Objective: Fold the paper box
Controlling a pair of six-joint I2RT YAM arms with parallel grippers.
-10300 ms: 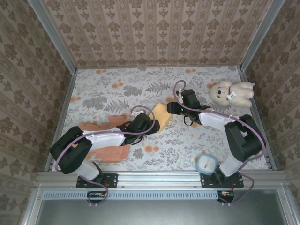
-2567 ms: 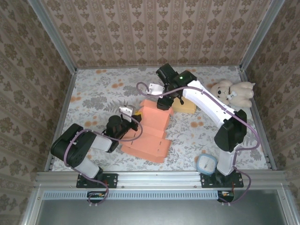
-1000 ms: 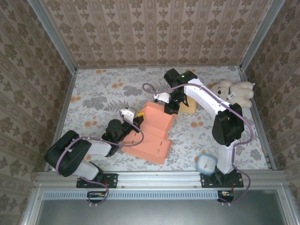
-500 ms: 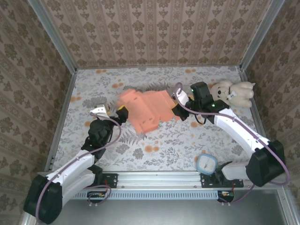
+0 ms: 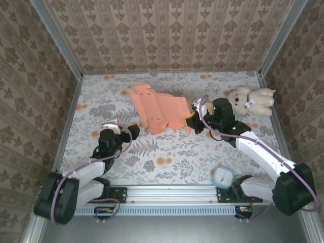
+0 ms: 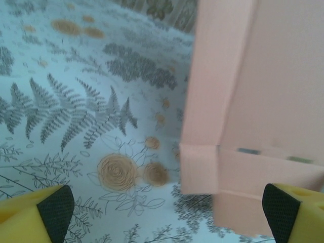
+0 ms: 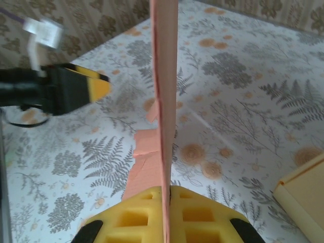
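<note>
Just let go by the left gripper (image 6: 167, 208), now gaping and drawn away, leaving the paper box (image 5: 159, 109), spread open beside it, pinched by the clamped right gripper (image 7: 165, 197) alone, no fold yet holding.

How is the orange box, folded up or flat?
Flat, not folded. The box is an open sheet with flaps sticking out, one edge pinched by the right gripper.
</note>
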